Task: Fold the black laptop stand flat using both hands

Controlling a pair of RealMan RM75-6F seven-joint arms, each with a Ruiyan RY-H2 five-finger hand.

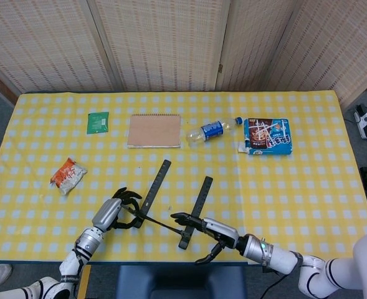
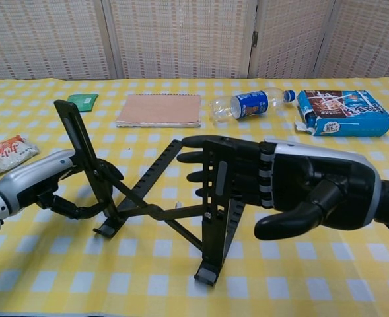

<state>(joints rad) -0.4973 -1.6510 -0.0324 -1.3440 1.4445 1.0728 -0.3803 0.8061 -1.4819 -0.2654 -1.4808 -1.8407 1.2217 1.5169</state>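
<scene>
From the head view, the laptop stand [image 1: 174,212] sits at the tabletop's [image 1: 308,187] near edge, its two bars running away from the robot; the left hand [image 1: 113,215] grips the left bar; from the chest view, the right hand [image 2: 293,188] presses flat, fingers [image 2: 207,158] extended, against the right bar, holding nothing.

A desk [image 1: 308,187] under a yellow checked cloth carries a green packet [image 1: 98,122], a brown notebook [image 1: 154,130], a lying water bottle [image 1: 212,131], a blue box [image 1: 268,136], an orange snack bag [image 1: 68,174] and the black laptop stand [image 1: 177,202]
</scene>
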